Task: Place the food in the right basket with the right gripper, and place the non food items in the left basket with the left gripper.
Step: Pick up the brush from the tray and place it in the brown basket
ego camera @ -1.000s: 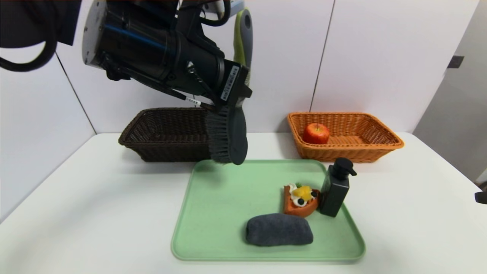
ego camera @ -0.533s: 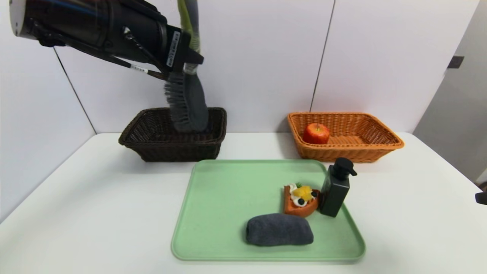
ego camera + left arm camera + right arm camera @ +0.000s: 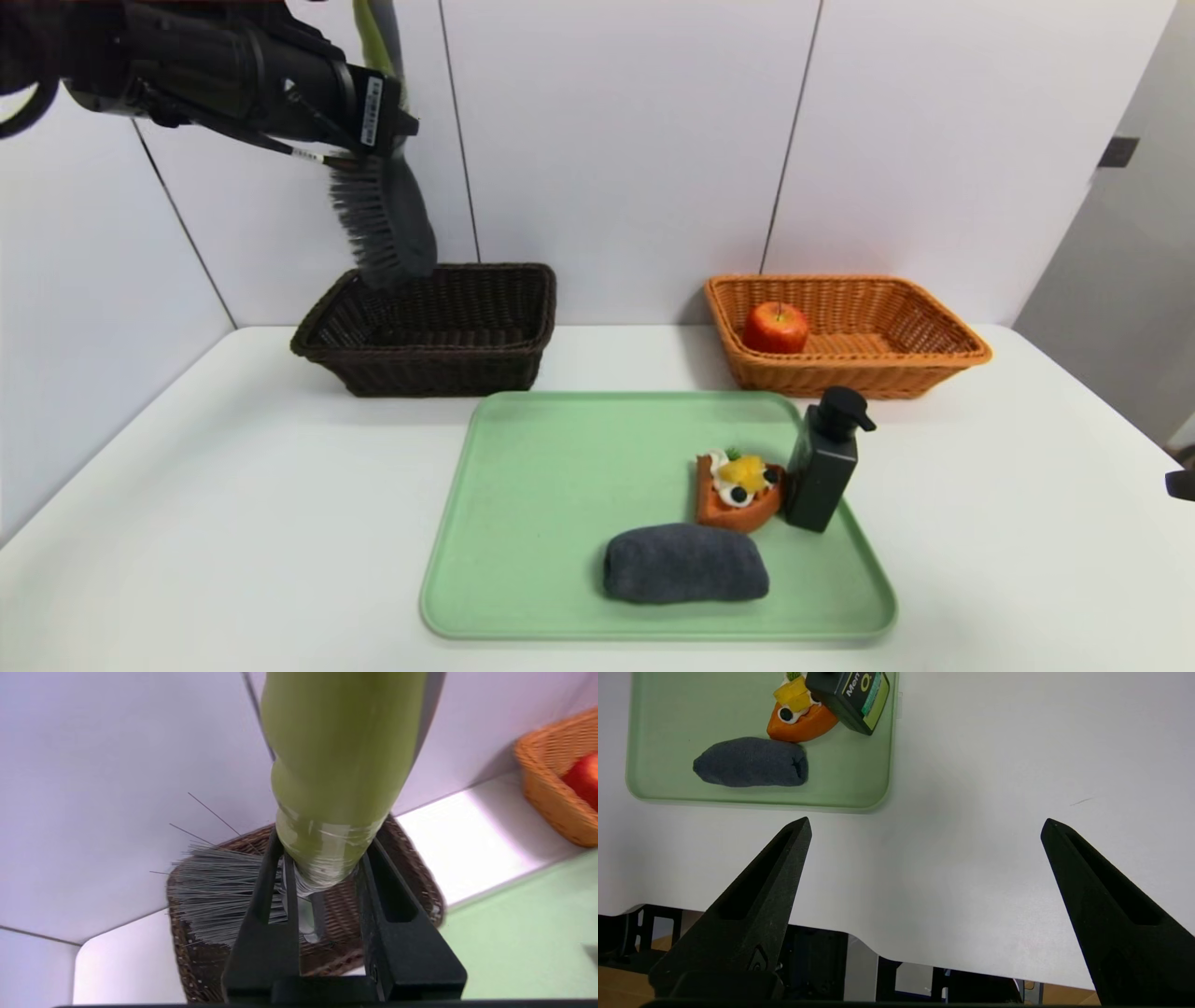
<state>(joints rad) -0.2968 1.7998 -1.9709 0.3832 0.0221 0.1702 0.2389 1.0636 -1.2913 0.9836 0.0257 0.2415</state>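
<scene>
1. Over on the left, the left gripper (image 3: pixel 407 123) hangs high above the dark brown basket (image 3: pixel 443 353), its fingers (image 3: pixel 287 886) clenched on the hand brush (image 3: pixel 407 219) near where the green handle meets the head.
2. The brush hangs head down, bristles facing left. The top of its handle runs out of my sight, and its lower end covers a bit of the basket's far rim, towards the left corner.
3. That basket sits at the far left of the table (image 3: pixel 233 523); the brush hides part of the inside.
4. At the far right is the orange basket (image 3: pixel 859 381), with the apple (image 3: pixel 777 328) inside at its left end — the near rim cuts off the apple's underside.
5. The green tray (image 3: pixel 551 523) lies nearer, in the middle. The black pump bottle (image 3: pixel 822 471) stands at its right side, the tart slice (image 3: pixel 739 495) just left of it. The bottle overlaps the tart's edge, so I can't tell whether they touch.
6. The dark grey cloth roll (image 3: pixel 686 563) lies on the tray's near part, lengthwise from left to right.
7. The right gripper (image 3: pixel 927 821) waits over the table's near right, fingers (image 3: pixel 784 858) spread wide with nothing between them — from the front, only a dark tip shows.
</scene>
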